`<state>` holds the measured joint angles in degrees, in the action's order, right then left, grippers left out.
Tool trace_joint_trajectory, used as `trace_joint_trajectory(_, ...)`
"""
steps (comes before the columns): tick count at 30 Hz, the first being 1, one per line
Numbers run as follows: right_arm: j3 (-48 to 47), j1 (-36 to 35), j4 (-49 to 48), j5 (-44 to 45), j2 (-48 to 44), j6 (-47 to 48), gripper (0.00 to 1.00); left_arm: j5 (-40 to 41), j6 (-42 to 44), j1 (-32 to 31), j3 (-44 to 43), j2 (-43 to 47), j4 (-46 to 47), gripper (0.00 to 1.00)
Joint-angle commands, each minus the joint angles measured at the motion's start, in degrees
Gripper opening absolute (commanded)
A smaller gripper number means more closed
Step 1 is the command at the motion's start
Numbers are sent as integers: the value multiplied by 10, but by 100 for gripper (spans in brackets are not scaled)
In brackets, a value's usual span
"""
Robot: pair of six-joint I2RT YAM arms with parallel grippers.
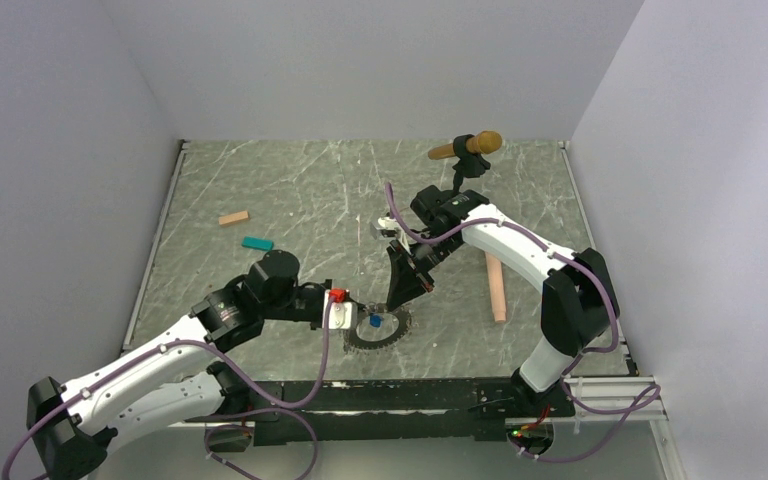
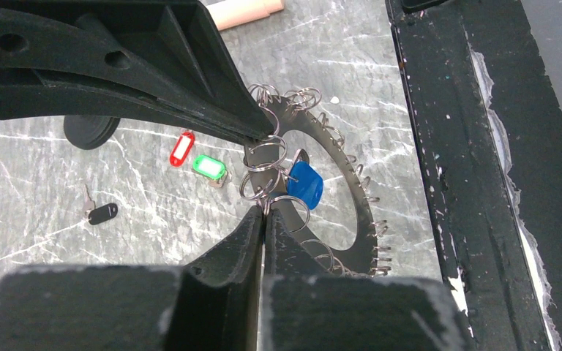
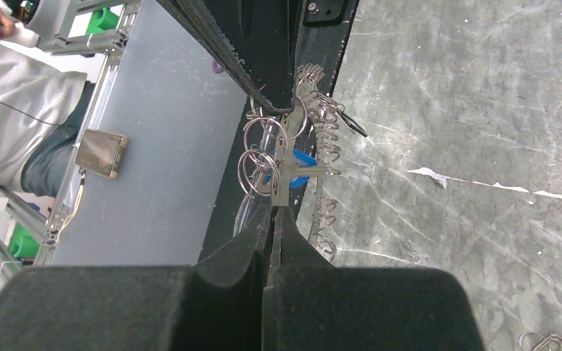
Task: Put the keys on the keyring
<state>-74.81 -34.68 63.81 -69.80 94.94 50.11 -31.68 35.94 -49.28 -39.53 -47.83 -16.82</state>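
Note:
The keyring (image 2: 351, 212) is a dark loop edged with many small metal rings, held up in the air near the table's front edge (image 1: 385, 335). My left gripper (image 2: 263, 208) is shut, pinching one of those small rings at the loop's inner side. My right gripper (image 3: 272, 208) is shut on the keyring's flat metal band, and its tips come down from above against the same cluster of rings (image 2: 263, 135). The blue tag (image 2: 305, 183) hangs over the loop. A red-tagged key (image 2: 181, 148) and a green-tagged key (image 2: 208, 167) lie loose on the table beside it.
A small black fob (image 2: 102, 213) and a black disc (image 2: 91, 131) lie left of the tags. Farther off are a wooden stick (image 1: 497, 285), a tan block (image 1: 233, 217), a teal block (image 1: 257, 243) and a black stand with a wooden piece (image 1: 470, 148). The black front rail (image 2: 454, 146) runs close by.

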Motion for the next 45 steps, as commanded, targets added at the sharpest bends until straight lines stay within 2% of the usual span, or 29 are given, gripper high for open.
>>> trace_joint_trajectory(1,-6,1,9,-37,-12,14,0,-13,-19,8,17,29,38,14)
trace_joint_trajectory(5,-8,1,12,-39,-10,15,0,-10,-13,13,17,34,24,25)
trace_joint_trajectory(14,-11,0,16,-40,-5,19,0,-10,3,20,-9,42,0,37)
trace_joint_trajectory(28,-11,1,18,-41,-3,21,0,-81,18,16,-96,1,-46,40)
trace_joint_trajectory(35,-12,1,20,-40,-1,23,0,-46,9,-23,-83,-17,-16,44)
trace_joint_trajectory(45,-13,0,20,-40,0,23,0,77,15,-84,-74,-44,2,50)
